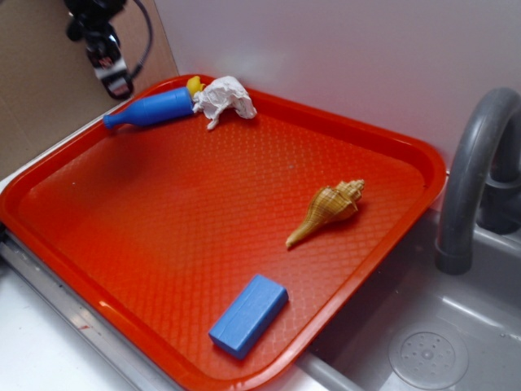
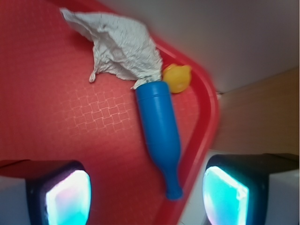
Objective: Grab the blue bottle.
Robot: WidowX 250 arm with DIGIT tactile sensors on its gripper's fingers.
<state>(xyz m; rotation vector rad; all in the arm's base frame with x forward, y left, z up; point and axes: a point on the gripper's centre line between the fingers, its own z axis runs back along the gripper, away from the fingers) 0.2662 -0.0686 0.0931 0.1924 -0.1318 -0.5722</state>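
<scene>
An orange-red tray [image 1: 163, 244] with a textured floor sits beside a grey sink [image 1: 423, 326] with a curved grey faucet [image 1: 472, 163]. On the tray, a tan spiral seashell [image 1: 327, 212] lies right of centre and a blue rectangular block [image 1: 248, 315] lies near the front rim. At the far corner, a crumpled white paper towel [image 1: 224, 99] touches a small yellow object [image 1: 194, 84] by the rim.
</scene>
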